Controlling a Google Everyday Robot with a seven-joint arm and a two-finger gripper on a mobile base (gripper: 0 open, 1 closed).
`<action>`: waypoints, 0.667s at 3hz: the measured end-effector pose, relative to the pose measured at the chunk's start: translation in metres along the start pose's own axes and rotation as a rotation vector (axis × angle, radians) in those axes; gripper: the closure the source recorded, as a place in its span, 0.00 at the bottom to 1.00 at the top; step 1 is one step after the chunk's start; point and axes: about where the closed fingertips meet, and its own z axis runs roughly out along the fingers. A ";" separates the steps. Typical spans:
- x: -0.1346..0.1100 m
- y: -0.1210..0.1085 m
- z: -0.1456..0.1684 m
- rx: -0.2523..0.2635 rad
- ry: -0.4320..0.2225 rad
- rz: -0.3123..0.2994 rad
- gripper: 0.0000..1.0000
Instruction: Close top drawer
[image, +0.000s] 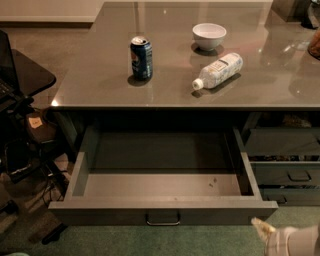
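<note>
- The gripper (266, 232) is low, just beside the right front corner of the top drawer (100, 212), a little below it and not touching it. Only its pale tip and part of its body show, so we cannot tell if it is spread or closed.
- The top drawer is pulled far out from under the table (90, 87). Its front panel faces us and its inside is open to view.
- A small loop handle (163, 219) sits in the middle of the drawer's front panel.
- To the right of the top drawer are narrower grey drawers (292, 175); the upper one is partly open.
- On the table above the top drawer, a blue can (141, 58) stands upright over the drawer's left half.
- A plastic bottle (218, 70) lies on its side over the drawer's right half.
- A white bowl (209, 36) stands behind the bottle, farther from the drawer.
- Left of the top drawer is some dark equipment (22, 125).
</note>
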 end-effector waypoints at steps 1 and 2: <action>0.021 0.041 0.021 -0.075 0.041 -0.009 0.00; 0.012 0.034 0.047 -0.103 0.058 -0.052 0.00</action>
